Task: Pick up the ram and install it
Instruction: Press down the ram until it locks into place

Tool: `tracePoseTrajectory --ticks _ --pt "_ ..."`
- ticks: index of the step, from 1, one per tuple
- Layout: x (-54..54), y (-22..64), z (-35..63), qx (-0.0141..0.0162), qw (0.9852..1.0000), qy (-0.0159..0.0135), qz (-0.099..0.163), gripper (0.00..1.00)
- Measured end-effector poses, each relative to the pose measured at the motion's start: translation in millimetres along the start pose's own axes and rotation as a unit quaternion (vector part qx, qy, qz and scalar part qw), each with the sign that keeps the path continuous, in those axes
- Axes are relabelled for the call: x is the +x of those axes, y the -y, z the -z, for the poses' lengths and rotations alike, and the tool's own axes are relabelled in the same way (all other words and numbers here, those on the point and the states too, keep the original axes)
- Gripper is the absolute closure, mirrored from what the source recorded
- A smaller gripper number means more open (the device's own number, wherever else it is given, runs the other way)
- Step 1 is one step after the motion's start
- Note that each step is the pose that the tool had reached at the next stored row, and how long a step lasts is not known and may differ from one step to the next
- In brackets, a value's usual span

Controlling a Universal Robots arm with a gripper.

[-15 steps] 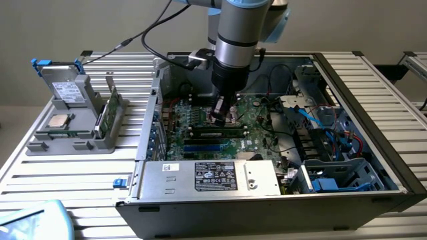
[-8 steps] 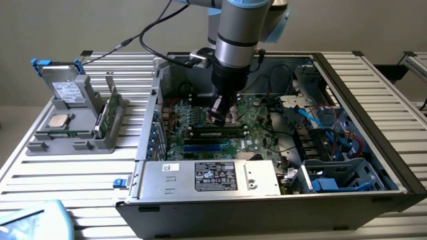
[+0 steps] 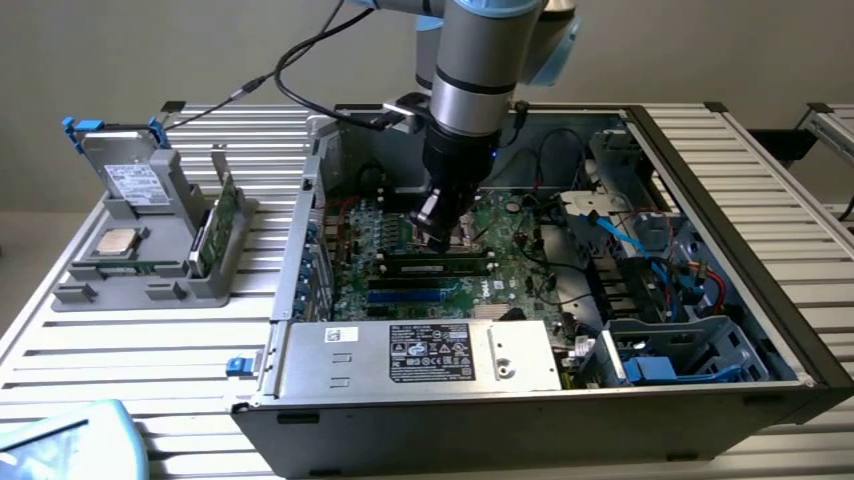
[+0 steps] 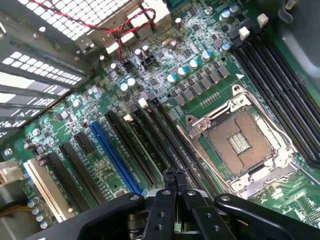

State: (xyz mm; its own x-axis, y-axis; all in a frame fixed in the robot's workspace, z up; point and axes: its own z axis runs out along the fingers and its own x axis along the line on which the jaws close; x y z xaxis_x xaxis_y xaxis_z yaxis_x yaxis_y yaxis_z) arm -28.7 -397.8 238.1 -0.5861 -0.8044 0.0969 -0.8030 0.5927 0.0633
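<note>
A plain beige wall fills the exterior view from nine o'clock round to two o'clock, evenly and softly lit, with no hard shadows. Below it stands a table of pale ribbed metal slats, running from eight o'clock across to four o'clock. A second slatted surface shows at three o'clock, just beside the first. At seven o'clock a light blue object lies on the slats, cut by the edge.

Ram: long, narrow green stick, dark chips along its face. Stands on its long edge in a memory slot on the motherboard, inside the open computer case. Runs level across the exterior view, left to right, parallel to the neighbouring slots.
</note>
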Motion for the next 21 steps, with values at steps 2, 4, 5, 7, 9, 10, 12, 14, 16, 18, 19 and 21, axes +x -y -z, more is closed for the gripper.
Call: tracePoseTrajectory --ticks 2,4,5,7,9,10,12,14,16,18,19,21 --pt "0.0 0.0 0.0 -0.0013 0.9999 0.0009 -0.014 0.90" --pt "0.0 0.0 0.0 -0.0028 0.9996 0.0019 -0.029 0.90" --pt "0.0 0.0 0.0 -0.0035 0.9993 0.0023 -0.036 0.90" --pt "0.0 0.0 0.0 -0.0050 0.9986 0.0033 -0.052 0.90" --pt "0.0 0.0 0.0 -0.0066 0.9977 0.0044 -0.068 0.90" --pt "0.0 0.0 0.0 -0.0074 0.9971 0.0048 -0.076 0.90" --pt "0.0 0.0 0.0 -0.0089 0.9958 0.0058 -0.091 0.90" --pt "0.0 0.0 0.0 -0.0104 0.9942 0.0068 -0.107 0.90" --pt "0.0 0.0 -0.1 -0.0120 0.9923 0.0078 -0.123 0.90" --pt "0.0 0.0 -0.1 -0.0136 0.9901 0.0089 -0.140 0.90" --pt "0.0 0.0 -0.1 -0.0144 0.9889 0.0094 -0.148 0.90" --pt "0.0 0.0 -0.2 -0.0160 0.9863 0.0104 -0.164 0.90"
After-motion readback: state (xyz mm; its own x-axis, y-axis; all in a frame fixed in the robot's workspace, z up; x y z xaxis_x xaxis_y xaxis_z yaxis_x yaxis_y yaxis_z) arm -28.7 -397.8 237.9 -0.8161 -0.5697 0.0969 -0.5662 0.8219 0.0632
